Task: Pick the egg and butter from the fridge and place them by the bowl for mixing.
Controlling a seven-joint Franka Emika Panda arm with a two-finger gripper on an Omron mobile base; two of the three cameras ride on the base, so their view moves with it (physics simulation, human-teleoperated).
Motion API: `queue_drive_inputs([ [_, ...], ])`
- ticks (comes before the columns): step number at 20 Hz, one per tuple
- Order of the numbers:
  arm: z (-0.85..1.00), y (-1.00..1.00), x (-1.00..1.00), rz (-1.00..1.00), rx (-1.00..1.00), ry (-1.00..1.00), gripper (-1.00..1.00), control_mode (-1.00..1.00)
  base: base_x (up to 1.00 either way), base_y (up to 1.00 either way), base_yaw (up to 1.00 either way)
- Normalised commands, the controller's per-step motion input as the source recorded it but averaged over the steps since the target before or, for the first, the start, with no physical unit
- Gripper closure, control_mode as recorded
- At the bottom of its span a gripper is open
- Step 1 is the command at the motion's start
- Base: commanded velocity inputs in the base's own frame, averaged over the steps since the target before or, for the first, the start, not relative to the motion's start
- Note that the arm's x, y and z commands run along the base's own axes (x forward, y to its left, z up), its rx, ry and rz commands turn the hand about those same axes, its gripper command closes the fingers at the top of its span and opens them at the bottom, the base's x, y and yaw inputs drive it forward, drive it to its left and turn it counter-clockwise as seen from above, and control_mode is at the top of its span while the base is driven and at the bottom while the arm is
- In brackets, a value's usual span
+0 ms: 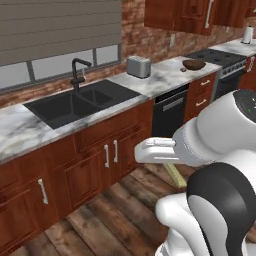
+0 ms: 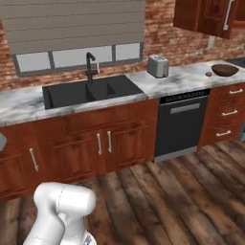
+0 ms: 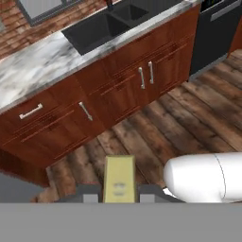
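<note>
Pale yellow-green butter (image 3: 119, 178) sits pinched between the 2 fingers of the gripper (image 3: 119, 197), the stick jutting forward over the wooden floor (image 3: 189, 118) as the robot faces a run of red-brown cabinets; in the left base view the same stick (image 1: 175, 175) pokes out below the white arm. On the marble table (image 2: 186, 76) the dark wooden bowl (image 2: 225, 70) waits at the far right, with a small brownish ball just beside it that appears to be the egg (image 2: 208, 74), too small to tell for certain. If so, half the job looks done: 1 item is set by the bowl, and the butter, already out of the fridge, has yet to be carried across and put down next to it. Between the robot and the bowl stand 1 black sink (image 2: 91, 93) with 1 dark tap (image 2: 89, 67), 1 silver toaster (image 2: 158, 66) and 1 black dishwasher (image 2: 181, 124). Counted here: 1 bowl, 1 stick of butter, 1 likely egg.
</note>
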Motion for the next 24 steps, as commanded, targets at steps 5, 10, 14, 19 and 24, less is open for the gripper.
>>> queue_drive_inputs([
  [5, 0.0, 0.0, 0.0, 0.0, 0.0, 0.0, 1.0, 1.0, 1.0, -1.0, 0.0],
  [10, 0.0, 0.0, 0.0, 0.0, 0.0, 0.0, 1.0, 1.0, 1.0, -0.99, 0.07],
  [14, 0.0, 0.0, 0.0, 0.0, 0.0, 0.0, 1.0, 1.0, 1.0, -0.96, 0.1],
  [19, 0.0, 0.0, 0.0, 0.0, 0.0, 0.0, 1.0, 1.0, 1.0, -0.94, 0.15],
  [24, 0.0, 0.0, 0.0, 0.0, 0.0, 0.0, 1.0, 1.0, 1.0, -0.97, 0.18],
])
